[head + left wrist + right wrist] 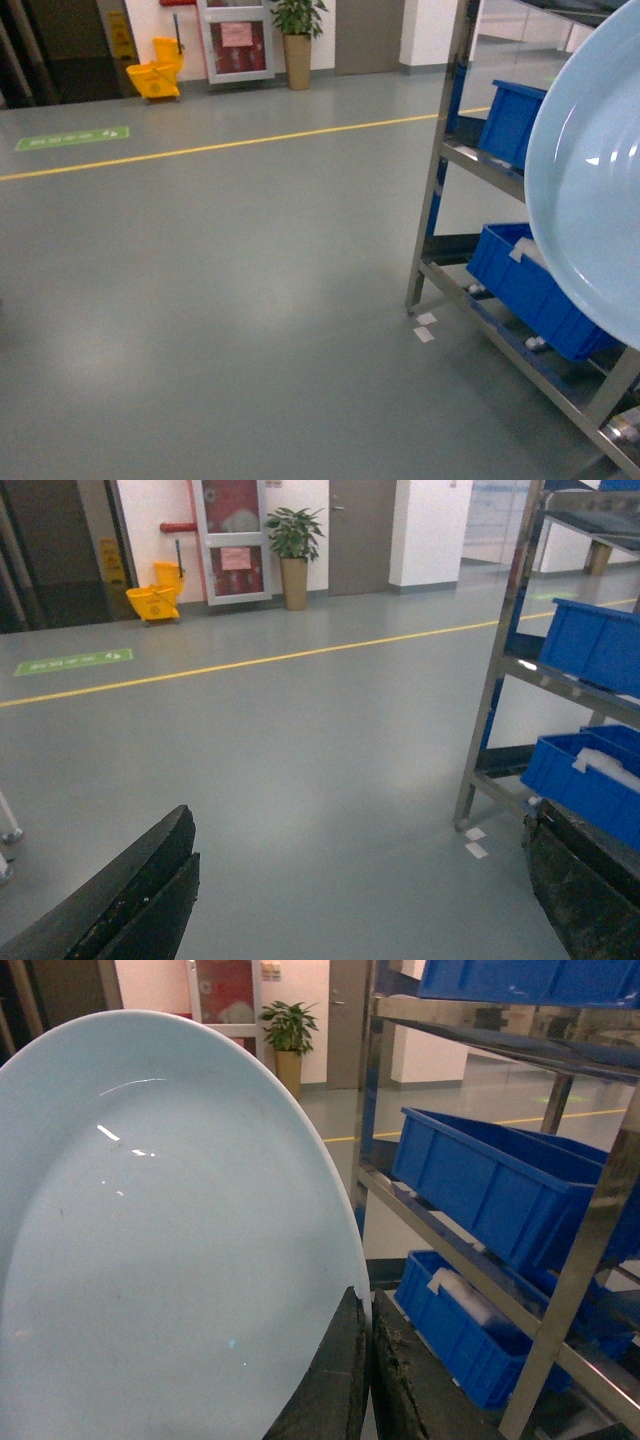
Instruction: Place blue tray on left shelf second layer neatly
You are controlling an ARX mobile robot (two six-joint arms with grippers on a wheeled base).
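Holding: right end effector [368, 1360] pinches the tray [160, 1250] at its lower rim, dark fingers [335, 1380] pressed together on the edge.
Tray: pale blue, glossy, tilted nearly on edge and up in the air; it fills the left of the right wrist view and bulges in at the right edge of the head view [590, 190].
Tray position: off the shelf [440, 160], in front of its steel frame; in the head view it overlaps the crates behind it.
Shelf: shiny square posts and rails in tiers, standing on the grey floor [230, 300] at right.
Upper crate: dark blue [490, 1175], sitting on a middle rail, another blue crate on the tier above it in the right wrist view.
Lower crate: dark blue [530, 285], on the bottom tier, something white lying inside it.
Left end effector: spread wide [360, 890], one dark finger [130, 900] at lower left, the other at lower right, bare floor between them, gripping nothing.
Floor marks: yellow line [220, 146] running across; two small white tags [425, 327] just beside the shelf's near post.
Far wall: yellow mop bucket [155, 72], potted plant [297, 40], grey door [362, 535].
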